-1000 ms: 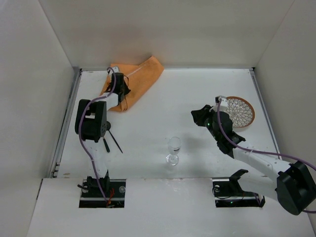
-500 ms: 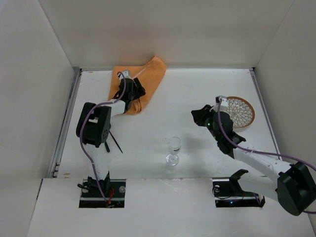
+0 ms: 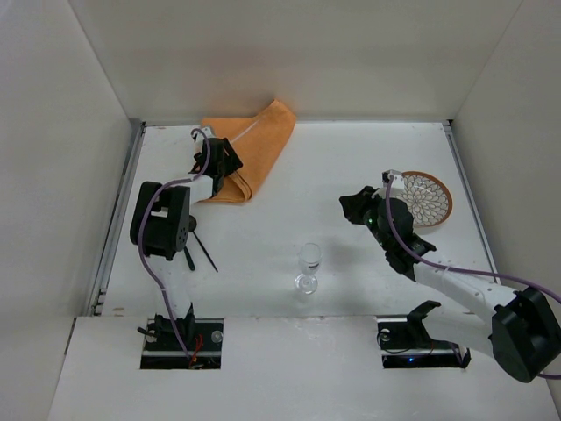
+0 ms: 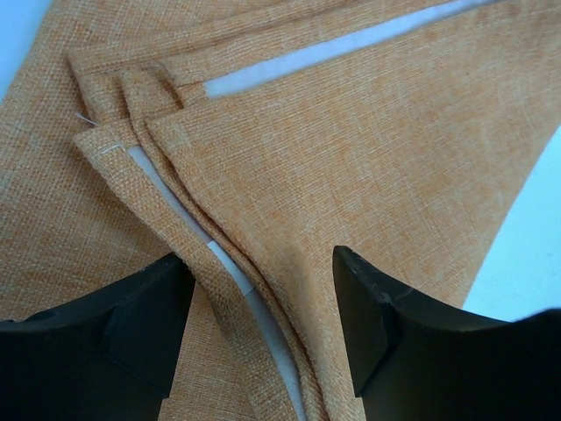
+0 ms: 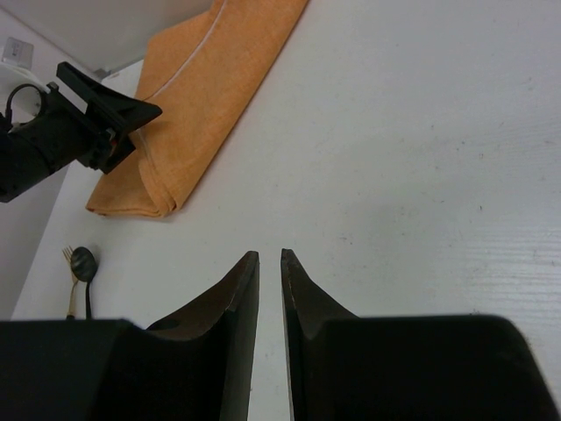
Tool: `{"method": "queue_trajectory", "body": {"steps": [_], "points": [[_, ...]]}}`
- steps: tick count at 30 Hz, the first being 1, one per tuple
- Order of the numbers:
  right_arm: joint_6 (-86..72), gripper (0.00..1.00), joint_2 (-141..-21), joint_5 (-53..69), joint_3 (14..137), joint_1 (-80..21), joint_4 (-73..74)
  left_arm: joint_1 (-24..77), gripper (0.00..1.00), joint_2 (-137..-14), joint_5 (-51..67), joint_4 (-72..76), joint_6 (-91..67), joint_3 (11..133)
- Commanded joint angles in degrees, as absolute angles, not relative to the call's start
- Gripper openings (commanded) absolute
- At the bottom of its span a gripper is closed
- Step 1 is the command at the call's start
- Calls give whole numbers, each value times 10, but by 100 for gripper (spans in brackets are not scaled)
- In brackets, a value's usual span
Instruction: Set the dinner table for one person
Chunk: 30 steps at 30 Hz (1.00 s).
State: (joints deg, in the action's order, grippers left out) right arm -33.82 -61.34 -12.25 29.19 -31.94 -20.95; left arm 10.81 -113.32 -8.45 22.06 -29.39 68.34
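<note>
Tabletop, cloth at far left, both arms out

Dinner table (image 3: 289,175): white, flat, fills the middle of the top view between pale walls. A thin metal rail (image 3: 117,224) runs down its left edge.

Orange cloth (image 3: 254,140): lies folded at the far left corner of the table, one point toward the back wall. The left wrist view shows several layered hems with white trim stripes along them (image 4: 351,149).

Left gripper (image 3: 219,160): over the near edge of the cloth. Jaws spread wide (image 4: 263,289), with a folded hem running up between them. Cannot tell whether the fingers (image 4: 377,324) touch the fabric.

Dark cutlery (image 3: 200,250): lies on the table near the left arm, apart from the cloth. The right wrist view shows a gold-tined fork (image 5: 68,263) beside a black rounded piece.

Clear stemmed glass (image 3: 308,257): near the table's middle, toward the near edge, apart from both arms.

Right gripper (image 3: 354,207): above bare table right of centre. Fingers drawn almost together, only a thin slit between them (image 5: 270,263), holding nothing.

Round patterned plate (image 3: 427,198): brown-rimmed, just beyond the right wrist, near the right edge.
</note>
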Motion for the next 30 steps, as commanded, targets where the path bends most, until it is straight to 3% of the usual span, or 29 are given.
{"method": "queue_trajectory", "body": {"steps": [1, 7, 9, 12, 15, 19, 22, 30], "points": [[-328, 22, -611, -126, 314, -325, -222, 100, 61, -1145, -111, 212, -305, 710], [-332, 22, -608, -120, 315, -326, -225, 81, 58, -1195, -77, 184, -328, 781], [-332, 22, -605, -120, 312, -326, -227, 80, 47, -1201, -71, 182, -344, 791], [-333, 22, -599, -120, 309, -326, -227, 92, 22, -1188, -76, 196, -344, 785], [-333, 22, -602, -120, 308, -326, -228, 116, 11, -1156, -83, 234, -331, 766], [-334, 22, -612, -121, 309, -326, -235, 164, 8, -1109, -55, 288, -290, 761], [-336, 22, -616, -126, 309, -326, -236, 219, 10, -1091, 38, 320, -215, 768], [-353, 26, -594, -166, 294, -320, -239, 356, 12, -1126, 155, 278, -48, 796]]}}
